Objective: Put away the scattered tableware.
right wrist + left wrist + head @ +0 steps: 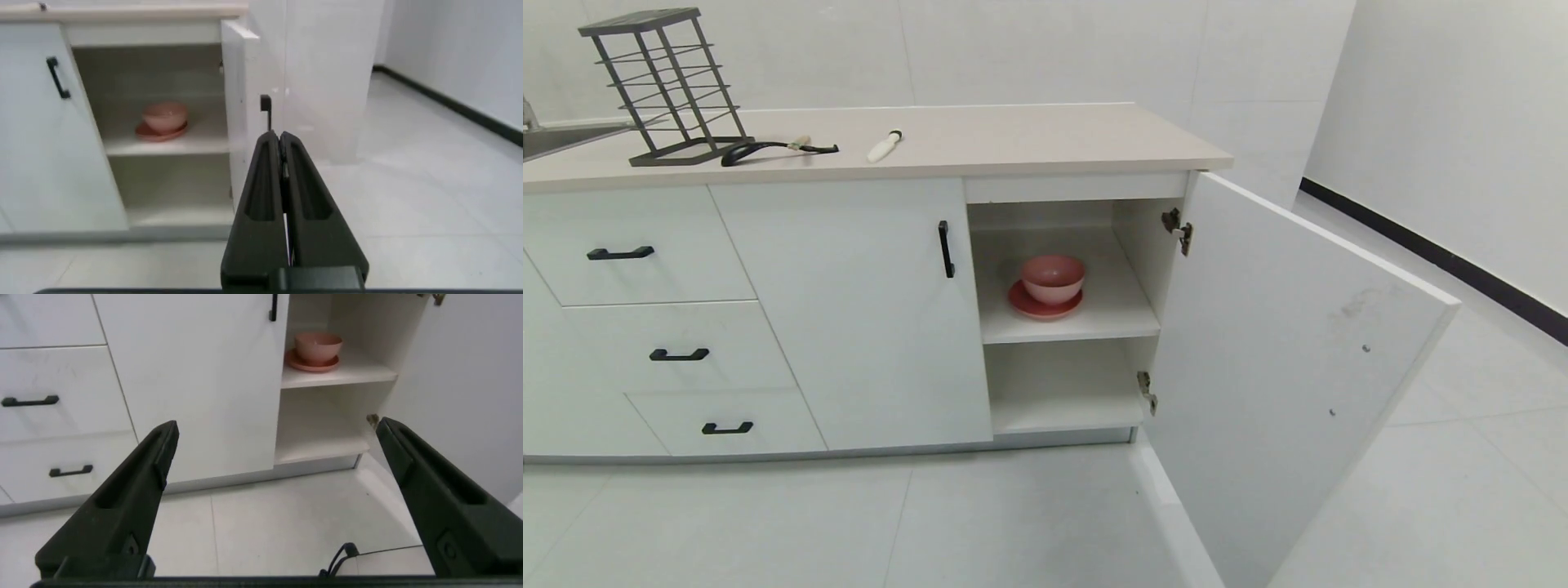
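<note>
cabinet door [1282,367] stood wide open. bench [1029,135] carried a wire rack [670,90] at its left end. we judged the job about half done. the pink bowl [1054,278] sat on the red plate [1036,307] on the upper shelf [1123,314], so those two looked stowed. a black ladle [768,149] lay touching the rack's base, and a white-handled utensil [884,147] lay just beside it on the bench. we read those two as what was left, plus shutting the door.

left jaws were spread wide with nothing between. right jaws were pressed together, holding nothing.

views: the head view gave us the bench top with the two loose pieces, while the wrist views gave the cabinet front and floor instead. the right wrist view showed the black handle [265,103] on the door's outer face, where the head view had the inner face and hinges. both wrist views confirmed the bowl [319,345] on the shelf.
</note>
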Controlling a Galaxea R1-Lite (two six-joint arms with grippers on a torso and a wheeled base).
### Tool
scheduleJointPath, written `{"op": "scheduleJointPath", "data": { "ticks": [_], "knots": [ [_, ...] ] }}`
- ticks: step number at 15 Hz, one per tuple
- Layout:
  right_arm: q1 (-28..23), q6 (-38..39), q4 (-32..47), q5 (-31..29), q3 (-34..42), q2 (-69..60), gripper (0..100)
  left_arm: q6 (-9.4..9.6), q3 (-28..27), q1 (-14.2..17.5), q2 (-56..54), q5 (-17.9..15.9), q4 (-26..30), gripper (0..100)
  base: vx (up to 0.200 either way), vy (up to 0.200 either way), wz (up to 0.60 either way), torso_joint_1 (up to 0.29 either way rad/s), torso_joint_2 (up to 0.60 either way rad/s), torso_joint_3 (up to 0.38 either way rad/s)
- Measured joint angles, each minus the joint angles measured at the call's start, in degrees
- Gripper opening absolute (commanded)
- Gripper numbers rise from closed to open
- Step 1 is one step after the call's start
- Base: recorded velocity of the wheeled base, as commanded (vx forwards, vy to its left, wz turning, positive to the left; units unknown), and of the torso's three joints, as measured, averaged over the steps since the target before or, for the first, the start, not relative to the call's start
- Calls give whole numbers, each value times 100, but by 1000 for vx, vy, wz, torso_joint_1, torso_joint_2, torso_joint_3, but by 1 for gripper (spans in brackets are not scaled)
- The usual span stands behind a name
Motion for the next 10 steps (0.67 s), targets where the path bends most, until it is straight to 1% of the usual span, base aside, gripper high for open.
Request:
{"op": "scheduleJointPath", "data": {
  "ticks": [2,3,7,10],
  "knots": [
    [145,-37,-101,37,-316,974,0,4,0,0,0,2,2,100,0,-200,0,0,5,5],
    [210,-65,-272,61,-464,1552,0,2,0,0,0,5,0,100,0,-200,0,-2,2,2],
    [358,-139,-1404,91,-835,3539,0,-16,2,4,0,5,-2,100,0,0,0,0,0,0],
    [352,-180,-1547,118,-1003,4325,0,-18,-2,0,0,11,2,100,0,0,0,0,0,0]
  ]
}}
